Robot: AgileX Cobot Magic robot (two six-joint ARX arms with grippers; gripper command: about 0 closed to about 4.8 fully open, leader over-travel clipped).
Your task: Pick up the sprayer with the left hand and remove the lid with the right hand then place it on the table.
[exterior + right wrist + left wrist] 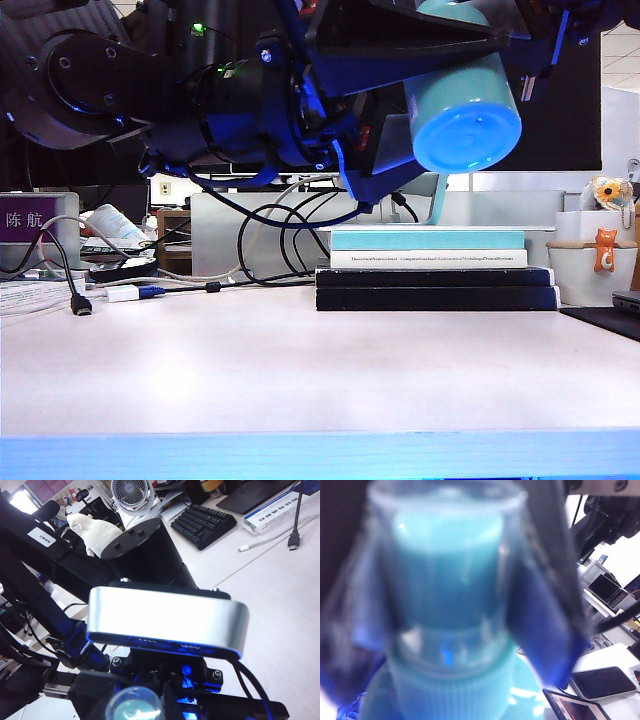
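You see the sprayer (465, 105) held high above the table (300, 370), well clear of the stack of books (435, 270) behind it. In the exterior view its round flat base faces the camera, so its long axis runs at a steep tilt, up and away from the camera toward the arms, with the nozzle end hidden among the dark arm parts.

The left pincer (455, 630) is clenched on the sprayer near its neck. In the left wrist view the blue fingers (540, 630) stand on both sides of the bottle, and the clear lid (450, 580) sits over the teal nozzle, filling the picture and blurred by closeness.

The right pincer is the one you must watch. In the right wrist view the lid (134, 706) appears end-on as a clear round dome at the edge of the picture, just below the silver camera housing (167, 622) of the other arm. So the right pincer looks straight along the sprayer's axis at the cap. Its own fingers do not show in any view, so I cannot tell if it already grasps the lid.

My judgement: the coming pull should go along this same axis, away from the left pincer, because a sideways pull may tilt the sprayer in the grip.
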